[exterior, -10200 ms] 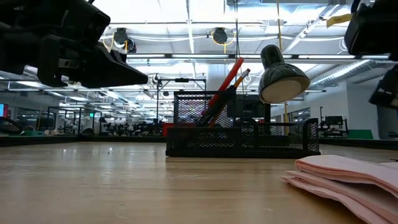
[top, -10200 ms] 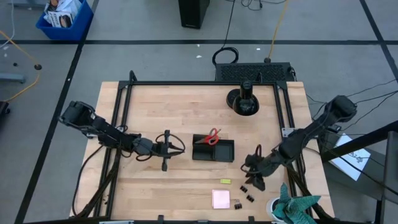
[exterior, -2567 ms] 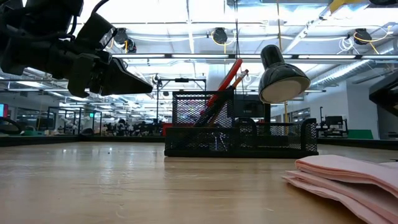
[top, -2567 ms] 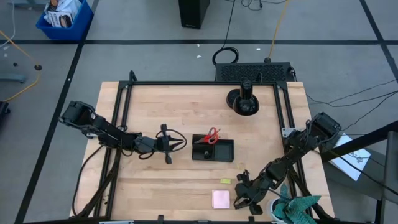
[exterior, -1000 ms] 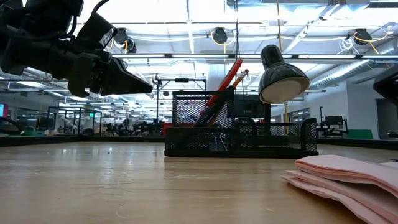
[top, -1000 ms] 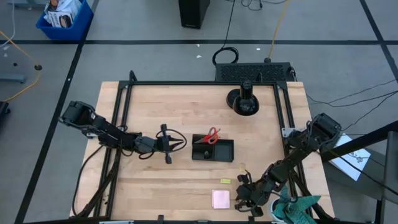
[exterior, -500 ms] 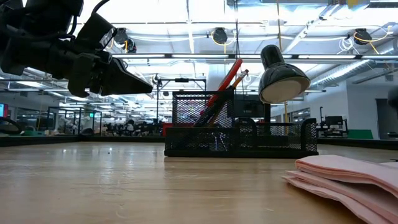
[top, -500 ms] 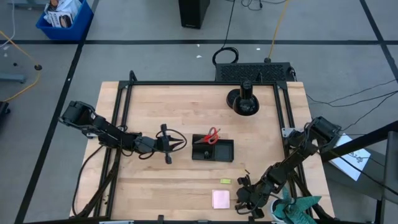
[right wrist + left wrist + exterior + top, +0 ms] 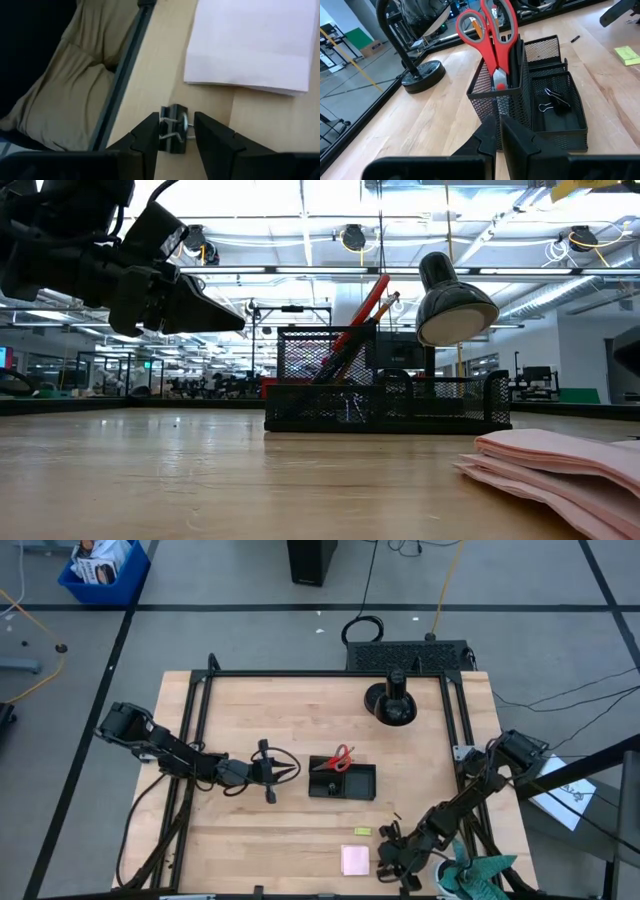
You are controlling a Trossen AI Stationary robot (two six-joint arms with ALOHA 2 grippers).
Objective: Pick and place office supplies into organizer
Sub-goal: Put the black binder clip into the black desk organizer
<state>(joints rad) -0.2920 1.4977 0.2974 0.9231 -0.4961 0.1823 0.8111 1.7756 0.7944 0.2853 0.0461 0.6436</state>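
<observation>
Right gripper: low over the table's near right corner, about five o'clock from the organizer. Its two dark, blocky fingers stand on either side of a small black binder clip with bent wire handles; whether the pads press the clip cannot be told. Just beyond it lies the pink sticky-note pad, flat, square-cornered, matte, resting on pale wood-grain table.

Left gripper: at nine o'clock from the organizer, fingers pressed together, nothing between them.

The organizer is black wire mesh, rectangular; an upright cup section holds red-handled scissors with glossy plastic loops, blades down, and an orange pencil. A low tray section holds one binder clip. A yellow-green eraser lies at six o'clock from the organizer.
</observation>
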